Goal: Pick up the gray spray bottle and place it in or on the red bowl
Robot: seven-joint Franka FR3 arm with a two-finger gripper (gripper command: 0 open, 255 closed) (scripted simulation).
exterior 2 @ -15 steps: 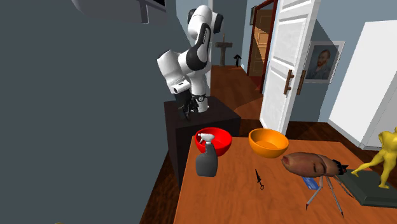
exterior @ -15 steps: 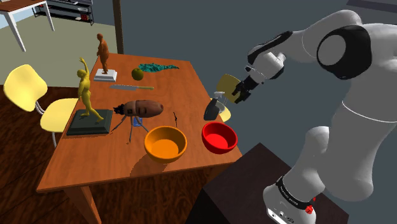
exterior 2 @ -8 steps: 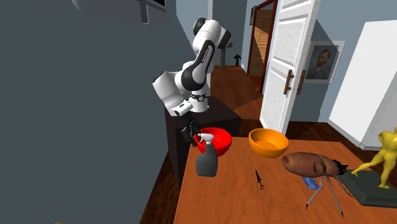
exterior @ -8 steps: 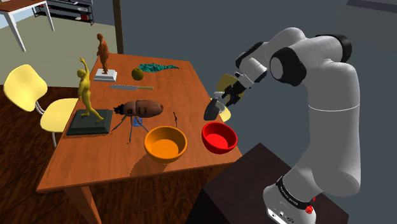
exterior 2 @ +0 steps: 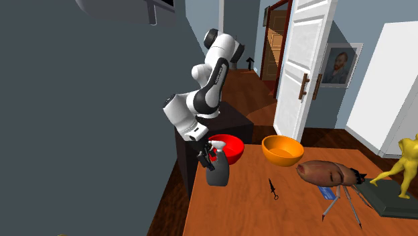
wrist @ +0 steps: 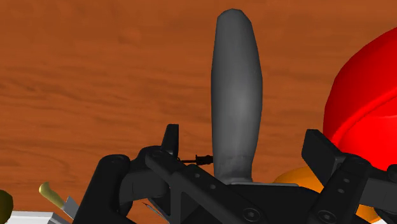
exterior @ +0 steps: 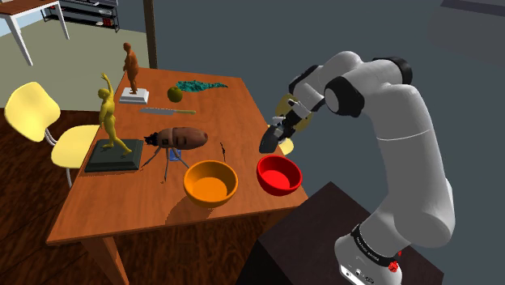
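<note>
Bottle [exterior: 268, 142] stood upright on the table [exterior: 121, 202] in the shoulder view, close to the edge, with the gripper [exterior: 281, 129] hanging at its spray head. Whether the jaws touched it could not be told from that side. The red bowl [exterior: 279, 174] sat near, a little beyond the jaws toward the stand, with nothing in it. In the second exterior view the gripper [exterior 2: 206, 155] was level with the bottle's [exterior 2: 217, 171] neck, the dark body below the jaws resting on the table [exterior 2: 248, 208], and the red bowl [exterior 2: 226, 148] was just behind. In the wrist view the two fingers [wrist: 170, 139] stood apart with the grey bottle [wrist: 236, 95] running out between them. A gap showed on each side, so the jaws were spread around it and not clamped. The red bowl [wrist: 366, 102] lay outside one finger, with a bit of an orange bowl [wrist: 299, 179] beside it. By my judgement the approach was all but done. The squeeze, the lift, the short carry to the red bowl and the release were all left to do.
</note>
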